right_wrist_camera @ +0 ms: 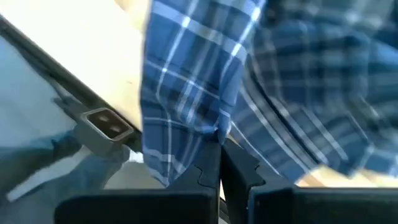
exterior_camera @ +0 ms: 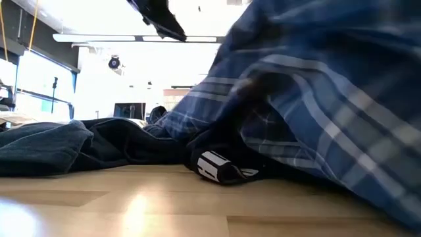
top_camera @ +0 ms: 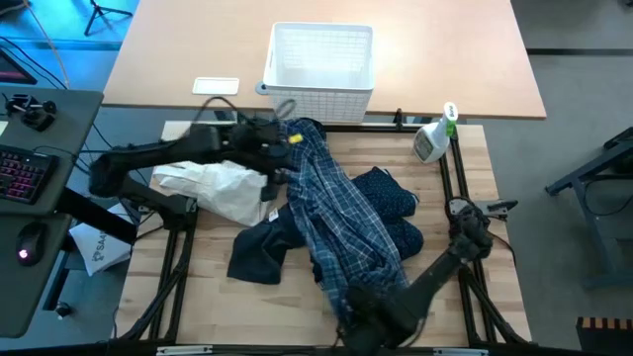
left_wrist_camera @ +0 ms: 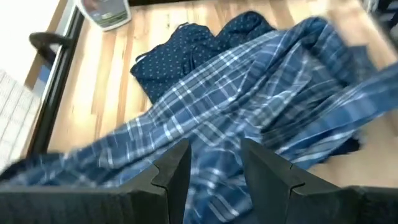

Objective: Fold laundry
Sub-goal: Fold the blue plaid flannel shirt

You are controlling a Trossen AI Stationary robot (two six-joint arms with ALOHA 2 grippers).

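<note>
The blue-and-white plaid shirt (top_camera: 331, 213) runs in a long band from the table's far middle to its near edge. My left gripper (top_camera: 280, 148) is at the shirt's far end and my right gripper (top_camera: 354, 309) at its near end; only the right one is shut on the cloth. A navy dotted shirt (top_camera: 394, 203) lies crumpled on the table to the plaid shirt's right, partly under it. A dark garment (top_camera: 262, 252) lies on the table to its left. In the low view the plaid shirt (exterior_camera: 316, 99) hangs over a dark piece with a white label (exterior_camera: 214, 164). My left gripper (left_wrist_camera: 214, 155) is above the plaid shirt's far end (left_wrist_camera: 211, 180) with nothing between its two fingers, which slant down from the table's left. The cloth runs away from them toward the near edge, partly raised off the table. My right gripper (right_wrist_camera: 219, 146) pinches a fold at the plaid shirt's near edge (right_wrist_camera: 214, 127) between its two fingertips. The fingers come from above, pointing down. The cloth is lifted at that place and slopes away toward the far end.
A white lattice basket (top_camera: 321, 69) stands on the far table. A spray bottle (top_camera: 435, 138) stands at the far right corner of the work surface. A white cloth or bag (top_camera: 223, 188) lies at the left, under my left arm. Black frame rails run along both sides.
</note>
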